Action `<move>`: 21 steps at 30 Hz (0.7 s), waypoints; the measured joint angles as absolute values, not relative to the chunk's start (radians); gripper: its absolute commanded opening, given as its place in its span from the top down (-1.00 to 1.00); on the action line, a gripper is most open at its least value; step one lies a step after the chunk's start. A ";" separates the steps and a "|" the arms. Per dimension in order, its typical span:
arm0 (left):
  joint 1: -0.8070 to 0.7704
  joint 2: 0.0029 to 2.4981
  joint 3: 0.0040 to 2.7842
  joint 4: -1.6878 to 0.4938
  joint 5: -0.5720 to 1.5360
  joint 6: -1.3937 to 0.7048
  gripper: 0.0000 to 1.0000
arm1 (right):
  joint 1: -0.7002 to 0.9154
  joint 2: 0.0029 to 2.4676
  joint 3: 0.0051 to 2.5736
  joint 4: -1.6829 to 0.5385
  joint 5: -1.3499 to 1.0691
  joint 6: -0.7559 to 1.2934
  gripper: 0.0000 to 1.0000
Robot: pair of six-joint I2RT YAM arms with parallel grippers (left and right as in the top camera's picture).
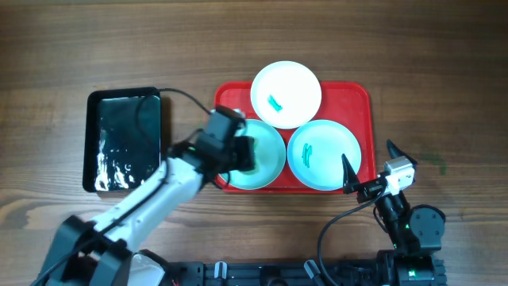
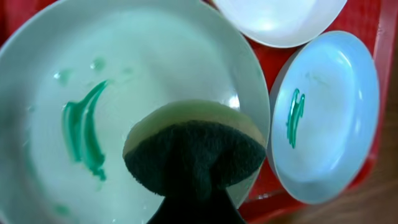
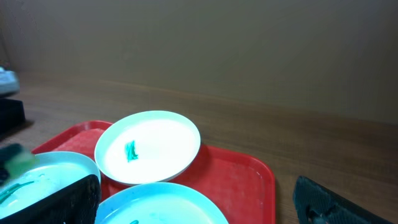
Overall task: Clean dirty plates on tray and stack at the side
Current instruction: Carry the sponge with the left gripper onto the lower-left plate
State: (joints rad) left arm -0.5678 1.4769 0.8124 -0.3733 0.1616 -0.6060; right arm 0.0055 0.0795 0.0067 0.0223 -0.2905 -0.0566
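The red tray holds three plates. The white plate at the back has a green smear. The left pale blue plate carries green smears. The right pale blue plate has a green streak. My left gripper is shut on a dark green sponge with a yellow layer and presses it onto the left pale blue plate. My right gripper is open and empty over the tray's right front edge. In the right wrist view the white plate and the tray show.
A smaller black tray, wet and shiny, lies left of the red tray. The left arm's black cable loops over the black tray's corner. Wooden table surrounds both trays. A wall rises behind the table in the right wrist view.
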 measured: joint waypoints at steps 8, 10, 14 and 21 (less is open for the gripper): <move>-0.696 1.700 0.809 -0.167 -0.107 -0.699 0.54 | 0.006 0.080 0.007 0.022 -0.290 -0.057 -0.99; -0.699 1.702 0.809 -0.162 -0.128 -0.703 -0.01 | 0.006 0.080 0.007 0.022 -0.290 -0.057 -0.99; -0.699 1.699 0.815 -0.149 -0.155 -0.707 -0.34 | 0.006 0.080 0.007 0.028 -0.290 -0.057 -1.00; -0.670 1.453 0.815 -0.183 -0.160 -0.715 -1.00 | 0.006 0.081 0.006 0.206 -0.368 0.068 -0.99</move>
